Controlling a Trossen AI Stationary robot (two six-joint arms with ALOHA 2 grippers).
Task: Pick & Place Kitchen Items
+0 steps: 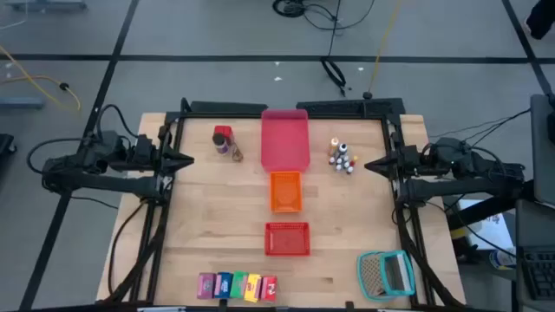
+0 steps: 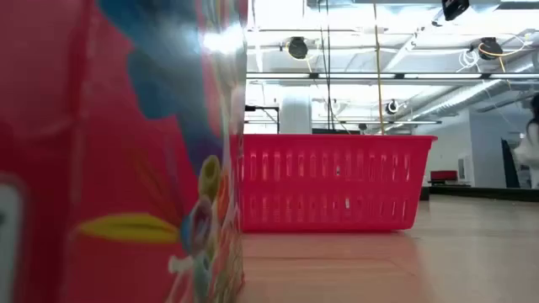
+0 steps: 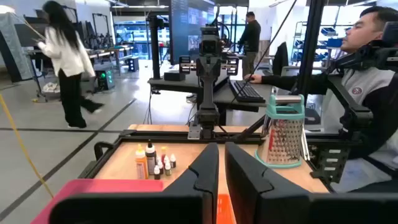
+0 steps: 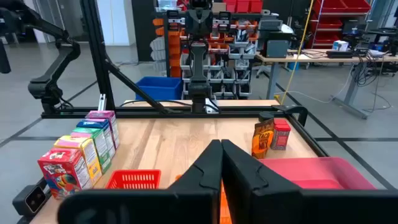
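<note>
Several tiny bottles point(image 1: 342, 157) point(image 3: 155, 163) stand at the far right of the table. A small red container point(image 1: 222, 135) point(image 4: 282, 134) and a dark-lidded jar point(image 1: 236, 153) stand at the far left. A row of small cartons point(image 1: 237, 286) point(image 4: 81, 152) stands on end at the near edge; the red one point(image 2: 109, 168) fills the left of the low view. My left gripper point(image 1: 187, 160) point(image 3: 222, 171) hangs shut at the left edge, pointing level toward the right. My right gripper point(image 1: 372, 165) point(image 4: 221, 165) hangs shut at the right edge, pointing toward the left. Neither touches anything.
Down the table's middle lie a pink tray point(image 1: 284, 139), an orange basket point(image 1: 285, 191) and a red basket point(image 1: 287, 238) point(image 2: 337, 181). A teal-framed mesh item point(image 1: 387, 273) point(image 3: 285, 134) sits at the near right corner. People show in the room beyond the table.
</note>
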